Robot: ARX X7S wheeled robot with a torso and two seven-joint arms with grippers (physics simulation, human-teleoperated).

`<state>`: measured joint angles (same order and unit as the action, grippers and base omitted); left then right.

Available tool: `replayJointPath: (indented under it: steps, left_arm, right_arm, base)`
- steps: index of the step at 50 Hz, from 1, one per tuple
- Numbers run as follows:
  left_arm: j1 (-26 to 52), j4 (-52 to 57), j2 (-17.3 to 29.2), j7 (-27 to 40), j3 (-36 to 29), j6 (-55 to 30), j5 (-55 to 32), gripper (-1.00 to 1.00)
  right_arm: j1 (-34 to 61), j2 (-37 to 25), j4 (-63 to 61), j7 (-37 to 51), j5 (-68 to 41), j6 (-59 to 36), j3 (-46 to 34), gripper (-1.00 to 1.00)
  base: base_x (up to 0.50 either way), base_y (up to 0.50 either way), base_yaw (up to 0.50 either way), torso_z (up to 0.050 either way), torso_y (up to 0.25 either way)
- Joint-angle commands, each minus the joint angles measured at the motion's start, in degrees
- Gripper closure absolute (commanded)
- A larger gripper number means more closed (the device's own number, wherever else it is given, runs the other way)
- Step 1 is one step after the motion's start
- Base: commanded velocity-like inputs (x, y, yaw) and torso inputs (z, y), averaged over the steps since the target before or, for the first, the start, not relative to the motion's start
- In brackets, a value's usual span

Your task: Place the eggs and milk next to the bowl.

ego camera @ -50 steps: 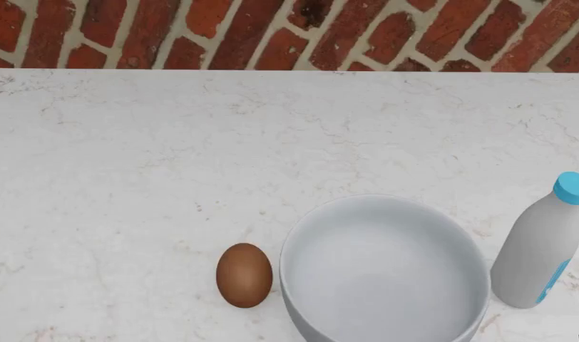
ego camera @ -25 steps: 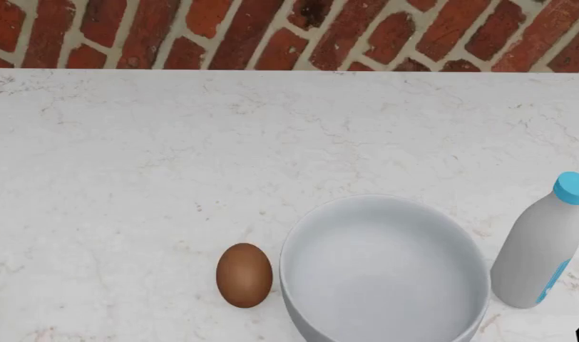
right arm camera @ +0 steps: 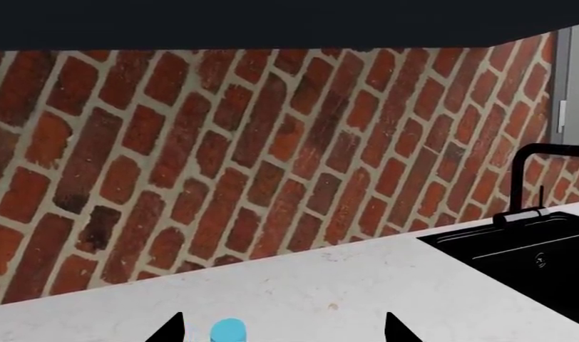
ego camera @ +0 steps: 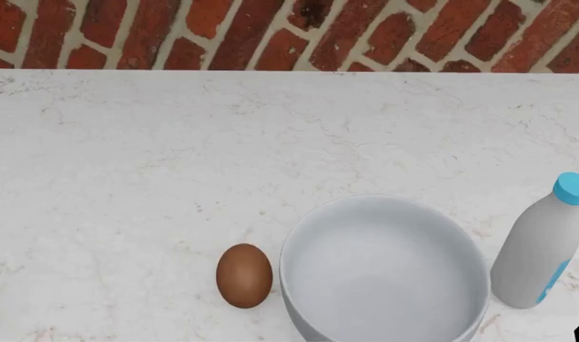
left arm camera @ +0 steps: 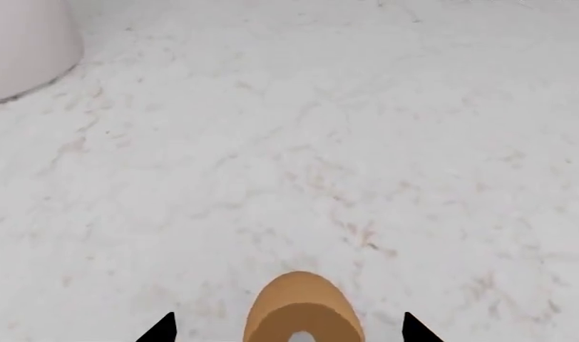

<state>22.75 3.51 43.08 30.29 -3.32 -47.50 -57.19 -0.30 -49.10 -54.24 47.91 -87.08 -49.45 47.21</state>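
A: Where is the egg?
B: On the white tabletop, just left of the bowl. The milk bottle stands just right.
A: And the tools?
B: Both are wide open, holding nothing.

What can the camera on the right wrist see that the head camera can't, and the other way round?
Only the right wrist view shows a black sink with a black faucet set in the counter, and that gripper's two dark fingertips, spread apart.

Only the head view shows the brown egg and the white bowl, the egg lying close beside the bowl on one side and the milk bottle's body on the other.

Both show the milk bottle's blue cap, the brick wall and the marble counter.
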Motion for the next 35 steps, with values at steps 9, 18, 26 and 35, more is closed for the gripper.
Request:
replayJointPath:
  steps: [9, 18, 26, 35]
  left_arm:
    - [-3.51, 2.06, 0.42, 1.74, 1.09, -0.84, -1.57, 1.00]
    - [-6.16, 6.69, 1.47, 2.24, 4.50, 0.15, -4.27, 1.00]
    - [-10.06, 15.85, 4.26, -1.08, 7.96, 0.97, -8.71, 1.00]
    - [-11.40, 21.84, 6.32, -4.96, 7.66, 0.50, -11.08, 1.00]
  right_arm:
    - [-0.57, 0.24, -0.08, -0.42, -0.20, 0.24, 0.94, -1.00]
    - [-0.22, -0.06, -0.23, 0.01, -0.45, 0.35, 0.33, -1.00]
    - [-0.32, 0.22, -0.54, -0.10, -0.29, 0.44, 0.24, -1.00]
    - [-1.43, 1.16, -0.76, -1.15, 0.23, 0.44, 1.47, -1.00]
  base:
    - [0.00, 0.00, 0.00, 0.000, 0.000]
    - [0.00, 0.00, 0.00, 0.000, 0.000]
    - [0.00, 0.00, 0.00, 0.000, 0.000]
    - [0.00, 0.00, 0.00, 0.000, 0.000]
